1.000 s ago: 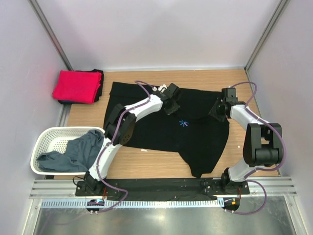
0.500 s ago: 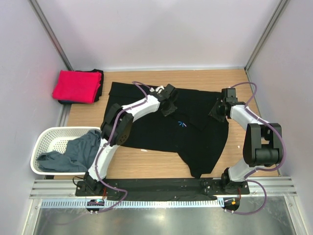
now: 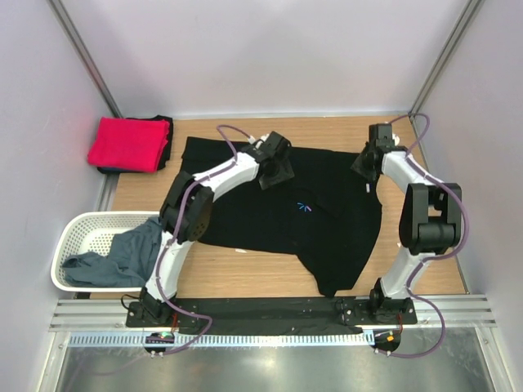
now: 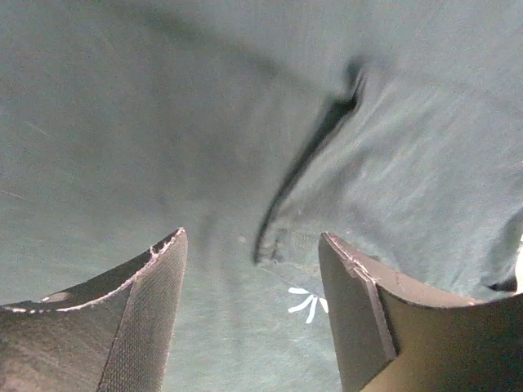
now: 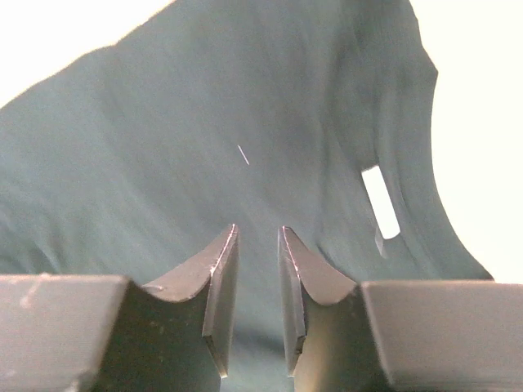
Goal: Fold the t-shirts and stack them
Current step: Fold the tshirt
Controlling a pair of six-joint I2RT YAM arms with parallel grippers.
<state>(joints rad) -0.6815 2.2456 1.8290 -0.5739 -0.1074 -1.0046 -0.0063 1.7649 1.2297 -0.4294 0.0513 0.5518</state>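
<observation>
The black t-shirt [image 3: 270, 220] lies spread on the wooden table, its small light-blue starburst [image 3: 302, 207] facing up. My left gripper [image 3: 276, 174] hovers over its upper middle. In the left wrist view that left gripper [image 4: 252, 237] is open, with nothing between the jaws; below it are a fold crease and the starburst [image 4: 309, 300]. My right gripper [image 3: 364, 171] is over the shirt's upper right part. In the right wrist view the right gripper [image 5: 258, 229] has its jaws a narrow gap apart, with bare cloth and a white label [image 5: 380, 200] below. The red t-shirt [image 3: 127, 143] lies folded at the back left. The grey-blue t-shirt [image 3: 122, 255] is crumpled in the basket.
A white lattice laundry basket [image 3: 82, 222] stands at the near left edge of the table. The red t-shirt rests on a dark folded cloth [image 3: 166, 140]. Grey walls and metal posts enclose the table on three sides. Both arm bases sit on the rail [image 3: 270, 310] at the front.
My left gripper's jaws have opened and it has drawn back toward the far left. The right gripper has moved toward the far edge. The black t-shirt has barely shifted.
</observation>
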